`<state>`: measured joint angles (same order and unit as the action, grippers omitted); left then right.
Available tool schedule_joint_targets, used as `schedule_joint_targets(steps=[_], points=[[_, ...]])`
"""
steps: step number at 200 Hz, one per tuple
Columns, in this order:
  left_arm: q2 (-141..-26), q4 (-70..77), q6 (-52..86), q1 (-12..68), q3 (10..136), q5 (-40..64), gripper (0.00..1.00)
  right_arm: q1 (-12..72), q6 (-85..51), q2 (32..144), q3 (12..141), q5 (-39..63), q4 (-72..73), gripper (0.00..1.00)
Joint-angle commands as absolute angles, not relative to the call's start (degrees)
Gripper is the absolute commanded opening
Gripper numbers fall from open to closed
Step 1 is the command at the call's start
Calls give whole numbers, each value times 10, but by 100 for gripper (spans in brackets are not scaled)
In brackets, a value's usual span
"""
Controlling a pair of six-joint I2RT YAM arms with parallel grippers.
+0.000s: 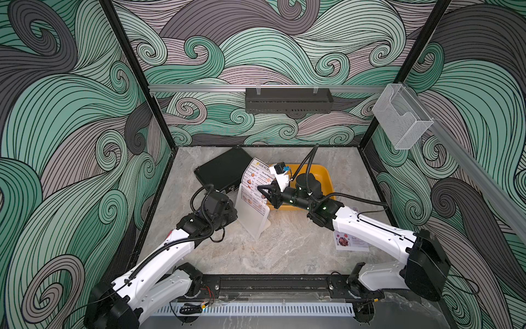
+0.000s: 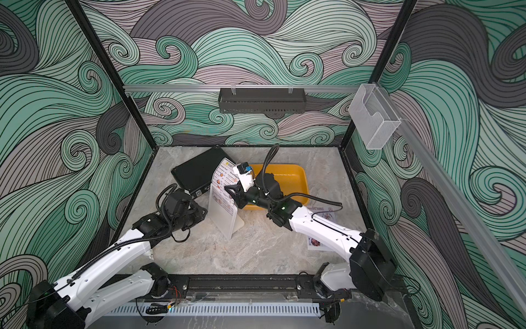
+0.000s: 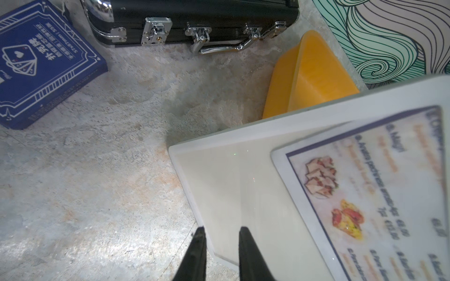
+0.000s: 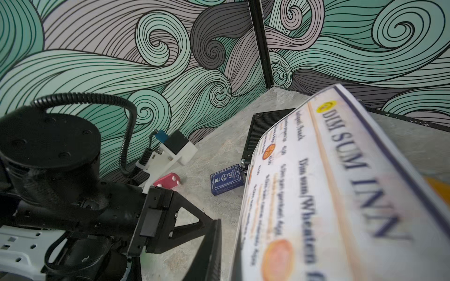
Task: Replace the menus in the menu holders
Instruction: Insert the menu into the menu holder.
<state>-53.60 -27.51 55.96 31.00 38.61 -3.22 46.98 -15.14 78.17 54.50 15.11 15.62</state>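
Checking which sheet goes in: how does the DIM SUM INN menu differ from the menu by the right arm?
The DIM SUM INN menu stands partly inside the menu holder; the other menu lies flat on the table, partly under the right arm. The first has a dark border, the other a reddish heading. Both are white, with food photos.

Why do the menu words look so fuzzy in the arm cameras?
Right wrist view: the Dim Sum Inn menu looms close and out of focus; left wrist view: its print smears too, while the black case behind looks sharp.
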Motion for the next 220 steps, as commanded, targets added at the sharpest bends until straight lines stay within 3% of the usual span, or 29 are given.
schedule_joint_targets(steps=[1, 20, 40, 69, 81, 91, 112, 134, 167, 205, 220], points=[[-524, -290, 551, 313, 413, -57, 25, 468, -156, 776, 543, 161, 161, 8], [-515, -287, 550, 313, 414, -73, 25, 475, -173, 776, 519, 173, 179, 2], [-502, -282, 546, 312, 414, -96, 25, 482, -179, 775, 503, 177, 186, 2], [-487, -282, 533, 312, 418, -122, 26, 479, -164, 765, 512, 159, 175, 18], [-483, -287, 532, 312, 422, -126, 26, 475, -155, 766, 528, 153, 164, 29], [-482, -288, 532, 312, 423, -127, 26, 472, -150, 770, 541, 153, 161, 31], [-480, -289, 532, 312, 425, -127, 26, 463, -144, 782, 559, 156, 159, 29], [-478, -292, 530, 312, 430, -129, 27, 462, -156, 786, 560, 166, 163, 15], [-480, -285, 523, 312, 432, -135, 28, 480, -164, 794, 535, 181, 164, 5], [-480, -281, 521, 311, 441, -141, 29, 481, -161, 789, 521, 177, 159, 6], [-482, -278, 518, 311, 449, -146, 29, 481, -144, 784, 536, 170, 138, 17]])
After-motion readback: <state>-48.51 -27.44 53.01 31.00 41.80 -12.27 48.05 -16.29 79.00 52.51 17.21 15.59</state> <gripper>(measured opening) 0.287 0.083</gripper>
